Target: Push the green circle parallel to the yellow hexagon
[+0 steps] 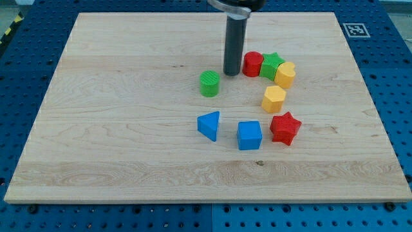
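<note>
The green circle is a small green cylinder near the board's middle. The yellow hexagon lies to its right and a little lower. My tip is the lower end of the dark rod, just above and to the right of the green circle, with a small gap between them. It stands left of the red block.
A green star and a yellow heart-like block sit right of the red block. A red star, a blue cube and a blue triangle lie below. The wooden board has blue pegboard around it.
</note>
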Controlling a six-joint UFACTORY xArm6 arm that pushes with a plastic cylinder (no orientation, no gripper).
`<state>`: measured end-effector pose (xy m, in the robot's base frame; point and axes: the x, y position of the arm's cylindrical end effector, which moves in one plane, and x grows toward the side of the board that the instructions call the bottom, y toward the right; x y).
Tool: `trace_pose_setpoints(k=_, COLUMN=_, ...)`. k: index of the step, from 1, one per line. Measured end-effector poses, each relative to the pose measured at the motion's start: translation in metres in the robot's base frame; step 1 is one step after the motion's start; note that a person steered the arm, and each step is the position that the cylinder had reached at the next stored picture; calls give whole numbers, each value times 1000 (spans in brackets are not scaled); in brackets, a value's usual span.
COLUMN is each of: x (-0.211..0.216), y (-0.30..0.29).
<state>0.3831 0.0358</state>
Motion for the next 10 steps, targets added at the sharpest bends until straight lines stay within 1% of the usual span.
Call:
trace_pose_setpoints(k=1, x=12, y=-18)
trace_pose_setpoints(k=3, x=29, y=-24)
trace_pose_setpoints(k=7, x=23, y=-46)
trace_pose_setpoints(k=9, x=23, y=-70)
trace_pose_setpoints(k=10, x=23, y=-91)
